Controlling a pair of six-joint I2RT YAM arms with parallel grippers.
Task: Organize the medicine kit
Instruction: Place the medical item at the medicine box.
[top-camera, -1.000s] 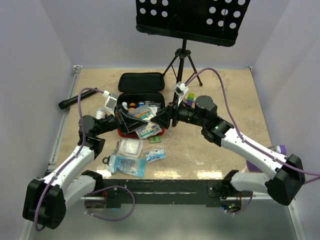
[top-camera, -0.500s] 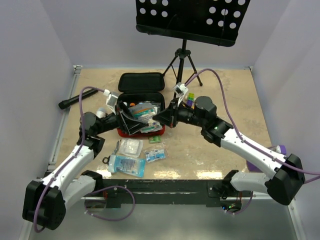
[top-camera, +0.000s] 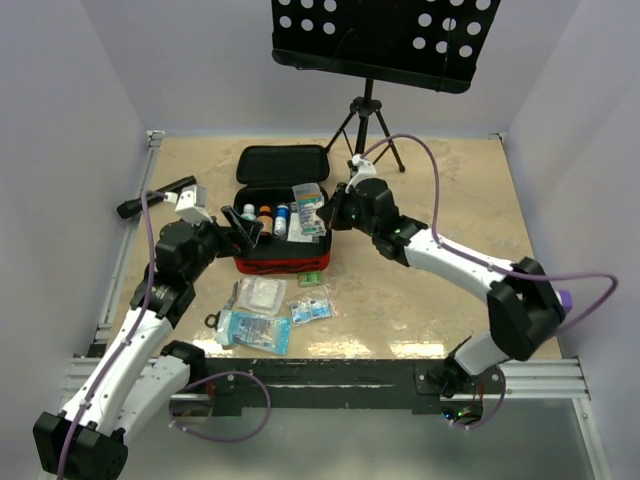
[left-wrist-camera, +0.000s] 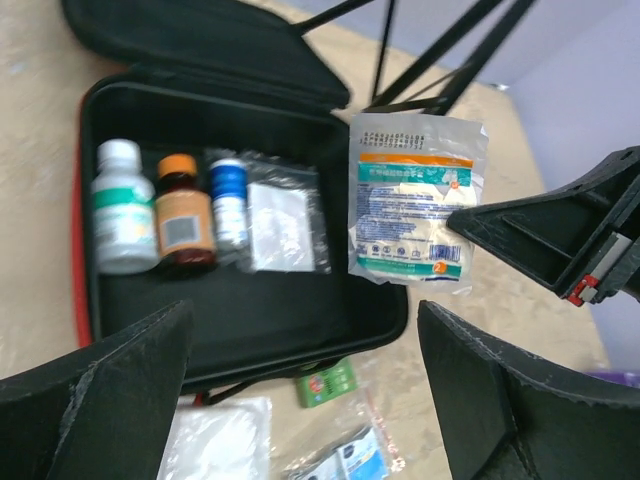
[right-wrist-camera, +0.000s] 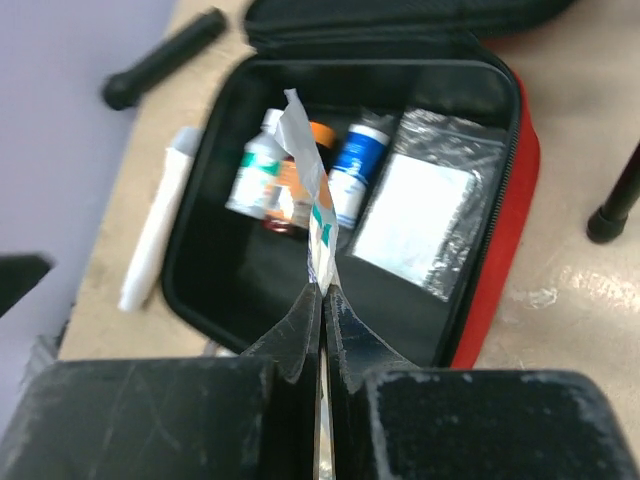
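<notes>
The open kit (top-camera: 270, 266) lies left of centre on the table (top-camera: 440, 200). Above its right end hangs a packet (left-wrist-camera: 415, 205), long axis pointing down into it. The right gripper (right-wrist-camera: 320, 300), the nearer one, pinches the packet edge-on. The left gripper (top-camera: 244, 232) gapes empty at the kit's left.

Setting: robot lab test cell.

Evidence:
- Plain pale walls (top-camera: 70, 120) box in a beige table (top-camera: 450, 190) on three sides.
- Two white-and-black arms, left (top-camera: 140, 335) and right (top-camera: 455, 262), are bolted to a black bar (top-camera: 330, 372) at the near edge.
- Purple cables (top-camera: 408, 137) run loose along both arms.
- A bare metal rail (top-camera: 125, 255) lines the table's left edge.
- A perforated black music stand (top-camera: 385, 35) on a tripod (top-camera: 368, 130) stands at the back.
- An open kit (top-camera: 275, 266) and loose packets (top-camera: 262, 312) lie on the table.
</notes>
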